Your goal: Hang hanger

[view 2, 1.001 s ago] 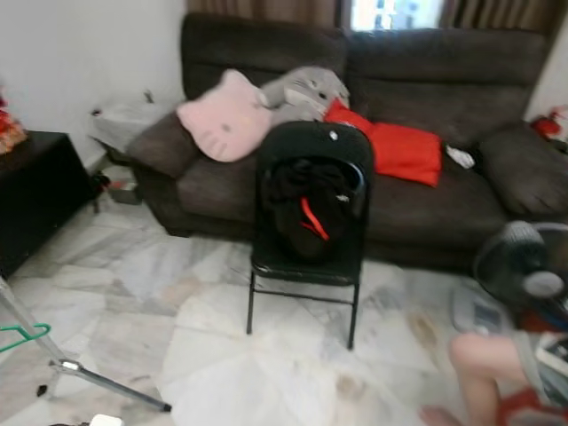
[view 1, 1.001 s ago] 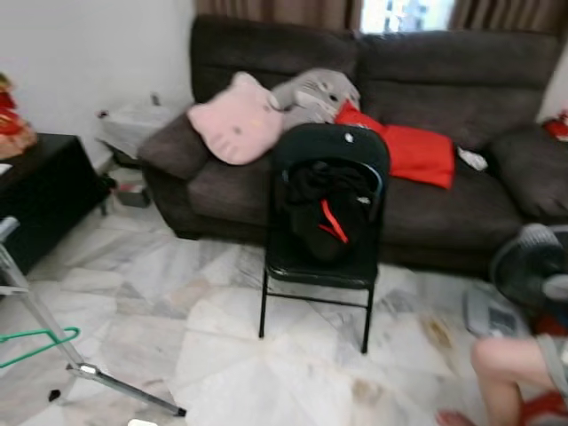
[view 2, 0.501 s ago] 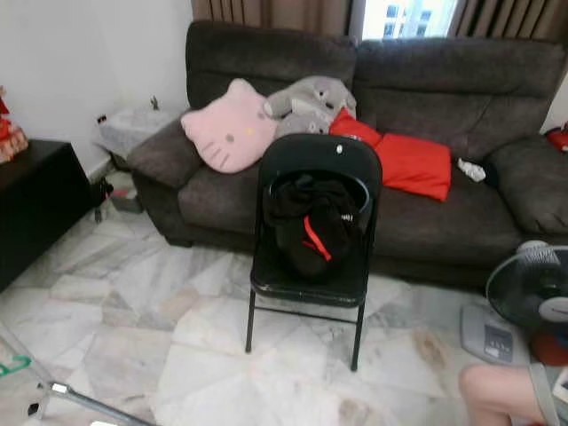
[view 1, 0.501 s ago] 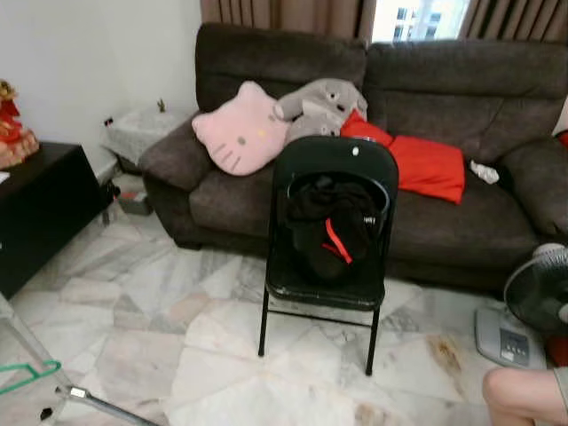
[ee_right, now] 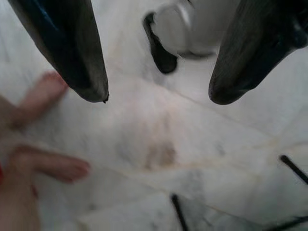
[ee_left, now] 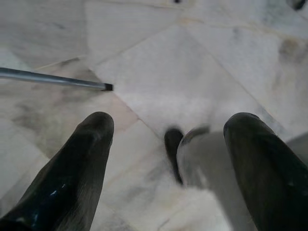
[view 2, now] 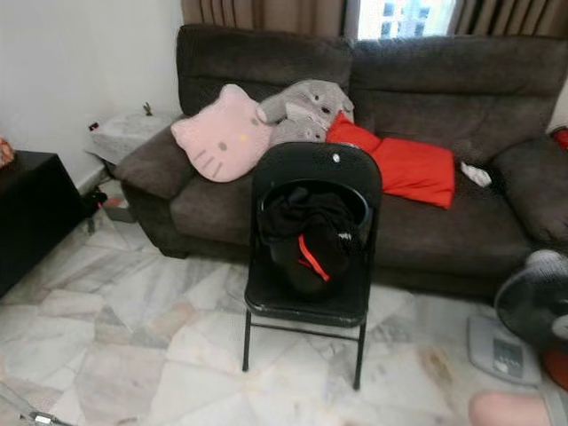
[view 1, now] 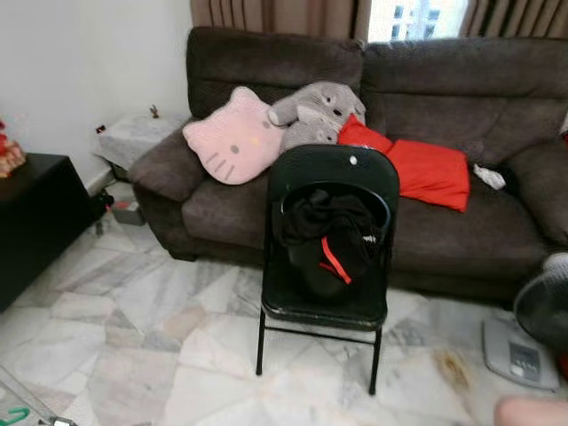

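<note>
A black metal folding chair (view 1: 327, 266) stands on the white marble floor (view 1: 160, 355) directly ahead of me, with a black garment with a red stripe (view 1: 327, 232) heaped on its seat. Behind the chair sits a dark brown fabric sofa (view 1: 444, 106) carrying a pink cat-face cushion (view 1: 232, 138), a grey plush toy (view 1: 311, 105) and a red cloth (view 1: 426, 169). Far to the chair's left, at the floor's near edge, a sliver of the green plastic hanger (view 1: 12, 415) shows beside the foot of a grey metal rack leg (ee_left: 53, 80). To the chair's right stands a dark fan (view 1: 546, 306) with a grey base.

My left pincer (ee_left: 166, 130) hangs released over the floor, its 2 fingers spread, holding nothing. My right pincer (ee_right: 156, 91) is likewise spread wide and released, above the floor near a person's bare feet (ee_right: 33, 144).
</note>
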Controlling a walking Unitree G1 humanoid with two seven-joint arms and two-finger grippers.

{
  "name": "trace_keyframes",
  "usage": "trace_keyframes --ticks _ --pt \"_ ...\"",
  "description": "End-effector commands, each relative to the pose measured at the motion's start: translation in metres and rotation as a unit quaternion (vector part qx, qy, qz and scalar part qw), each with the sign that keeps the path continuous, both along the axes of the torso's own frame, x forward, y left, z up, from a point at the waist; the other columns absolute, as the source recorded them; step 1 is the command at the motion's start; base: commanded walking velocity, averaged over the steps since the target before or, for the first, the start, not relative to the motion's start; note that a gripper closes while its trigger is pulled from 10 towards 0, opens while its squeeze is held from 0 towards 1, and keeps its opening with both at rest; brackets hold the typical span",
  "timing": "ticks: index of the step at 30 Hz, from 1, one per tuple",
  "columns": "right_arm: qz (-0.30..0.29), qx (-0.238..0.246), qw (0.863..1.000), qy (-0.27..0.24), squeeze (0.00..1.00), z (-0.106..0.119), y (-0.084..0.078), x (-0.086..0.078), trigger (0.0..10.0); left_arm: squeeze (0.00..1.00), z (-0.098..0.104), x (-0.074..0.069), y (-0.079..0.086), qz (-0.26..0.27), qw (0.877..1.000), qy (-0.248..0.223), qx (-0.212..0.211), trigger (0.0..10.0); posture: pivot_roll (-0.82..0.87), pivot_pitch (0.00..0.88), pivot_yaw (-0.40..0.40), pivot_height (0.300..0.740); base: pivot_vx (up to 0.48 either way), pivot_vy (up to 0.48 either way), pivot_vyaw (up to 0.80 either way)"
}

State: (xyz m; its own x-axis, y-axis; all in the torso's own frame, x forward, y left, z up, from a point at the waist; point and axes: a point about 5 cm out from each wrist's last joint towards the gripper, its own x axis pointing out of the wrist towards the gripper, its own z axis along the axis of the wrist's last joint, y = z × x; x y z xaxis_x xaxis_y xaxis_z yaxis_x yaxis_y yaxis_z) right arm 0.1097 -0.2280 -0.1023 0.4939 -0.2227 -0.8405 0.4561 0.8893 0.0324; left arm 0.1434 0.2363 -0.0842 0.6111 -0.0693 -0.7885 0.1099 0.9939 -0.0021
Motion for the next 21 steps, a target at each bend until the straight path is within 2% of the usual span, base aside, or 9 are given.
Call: trace_keyframes --ticks 1,21 --pt "0.004 0.010 1.000 0.001 0.00 -0.0017 0.0088 0.0008 10.0 0.00 -0.0023 -0.0093 0.0068 0.004 1.000 0.019 0.011 10.0 -0.06 0.000 0.013 0.740 0.270 0.000 0.00" --pt "0.008 0.007 1.000 -0.020 0.00 0.0019 0.0062 0.0092 10.0 0.00 -0.0030 -0.0099 0.0063 -0.007 1.000 0.028 0.013 10.0 -0.08 0.000 0.020 0.740 0.271 0.000 0.00"
